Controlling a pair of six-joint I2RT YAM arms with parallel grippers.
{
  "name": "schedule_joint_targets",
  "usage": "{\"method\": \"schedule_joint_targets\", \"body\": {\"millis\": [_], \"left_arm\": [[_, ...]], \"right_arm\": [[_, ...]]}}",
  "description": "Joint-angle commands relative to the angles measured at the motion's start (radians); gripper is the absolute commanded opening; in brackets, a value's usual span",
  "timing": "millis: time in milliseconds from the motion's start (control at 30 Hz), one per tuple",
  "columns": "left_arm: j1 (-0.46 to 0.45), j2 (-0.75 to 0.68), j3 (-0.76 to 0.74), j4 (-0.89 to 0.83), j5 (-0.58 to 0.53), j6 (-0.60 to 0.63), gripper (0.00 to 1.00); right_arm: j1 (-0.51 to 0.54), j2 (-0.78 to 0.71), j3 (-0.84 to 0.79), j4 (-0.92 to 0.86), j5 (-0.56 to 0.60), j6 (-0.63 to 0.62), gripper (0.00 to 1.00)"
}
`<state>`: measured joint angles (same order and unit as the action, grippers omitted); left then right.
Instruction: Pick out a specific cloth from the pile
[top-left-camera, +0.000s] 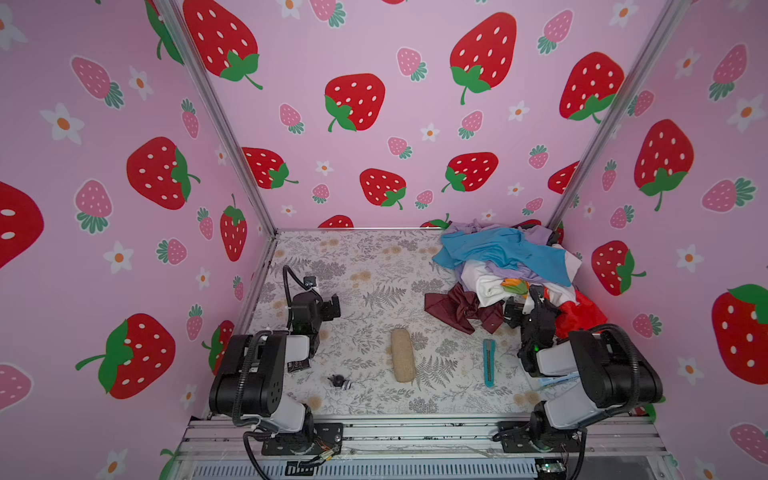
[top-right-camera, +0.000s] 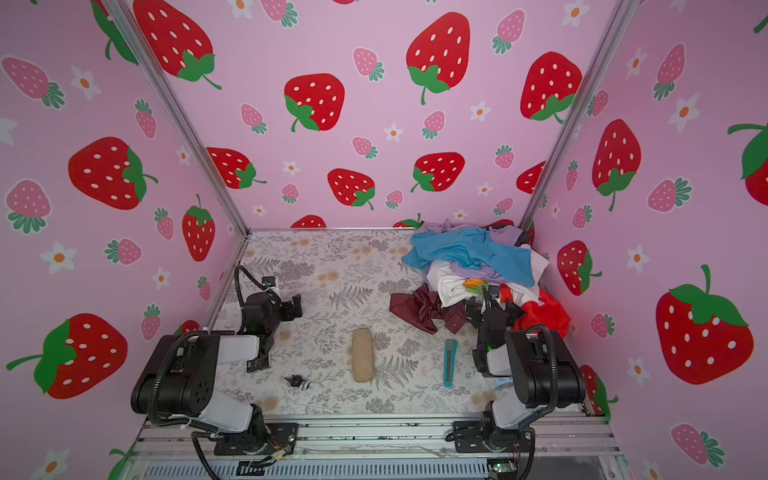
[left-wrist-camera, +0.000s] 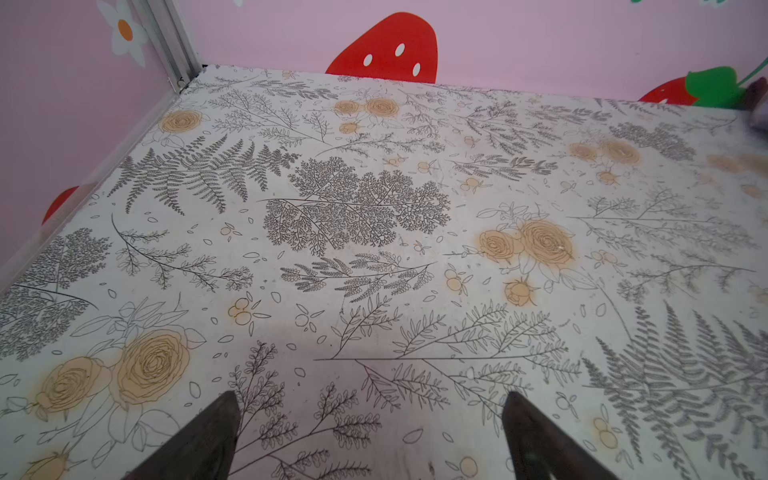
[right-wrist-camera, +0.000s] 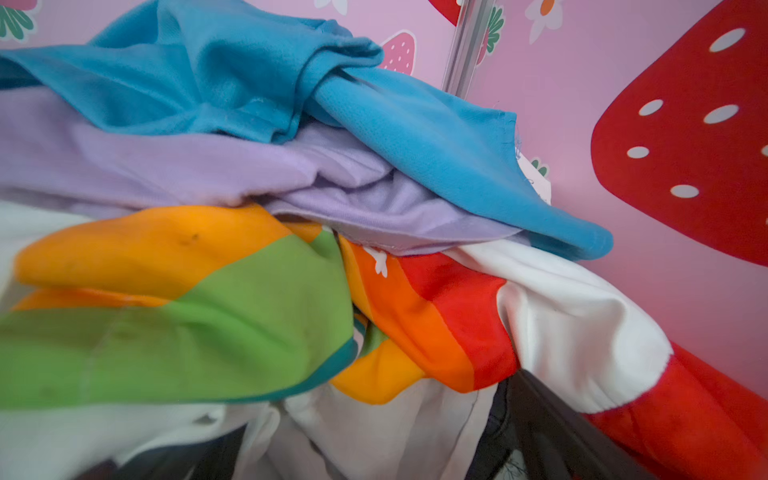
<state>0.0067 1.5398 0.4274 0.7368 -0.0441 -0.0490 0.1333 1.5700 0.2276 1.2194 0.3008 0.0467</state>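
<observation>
Beige oblong pad (top-left-camera: 402, 355), teal cutter (top-left-camera: 489, 363) nearby (not touching), small blk object (top-left-camera: 338, 380).

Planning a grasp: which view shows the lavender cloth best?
Right wrist view: the lavender cloth spans the frame under the blue garment. Both top views show only slivers; left wrist view, mostly table.

One pile (top-left-camera: 513, 266) of garments lies at the upper right of the tabletop (top-left-camera: 353, 266). At least five pieces show in it: one bright blue garment (top-left-camera: 498, 247), one lavender cloth (right-wrist-camera: 187, 166), one white rainbow-print shirt (top-left-camera: 484, 286), one maroon cloth (top-left-camera: 457, 309) and one red garment (top-left-camera: 577, 313). Three loose things lie lower down: one beige oblong block (top-left-camera: 402, 354), one teal cutter (top-left-camera: 489, 363) and one small black object (top-left-camera: 338, 380). There are two robot arms, the left arm (top-left-camera: 257, 374) and the right arm (top-left-camera: 602, 370).
</observation>
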Motion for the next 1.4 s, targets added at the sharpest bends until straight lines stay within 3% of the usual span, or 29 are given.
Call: {"method": "schedule_joint_targets", "body": {"millis": [0, 1200, 1300, 1367], "left_arm": [[0.005, 0.010, 0.031, 0.023, 0.001, 0.011, 0.99], [-0.007, 0.013, 0.039, 0.015, 0.000, 0.023, 0.99], [-0.007, 0.009, 0.037, 0.022, -0.007, 0.019, 0.93], [-0.008, -0.036, 0.137, -0.185, -0.058, 0.002, 0.86]], "right_arm": [[0.009, 0.008, 0.030, 0.060, -0.021, -0.015, 1.00], [0.007, 0.005, 0.030, 0.060, -0.023, -0.014, 1.00], [0.009, -0.033, 0.025, 0.050, -0.001, -0.009, 1.00], [0.015, -0.116, 0.048, -0.061, 0.024, -0.009, 1.00]]}}
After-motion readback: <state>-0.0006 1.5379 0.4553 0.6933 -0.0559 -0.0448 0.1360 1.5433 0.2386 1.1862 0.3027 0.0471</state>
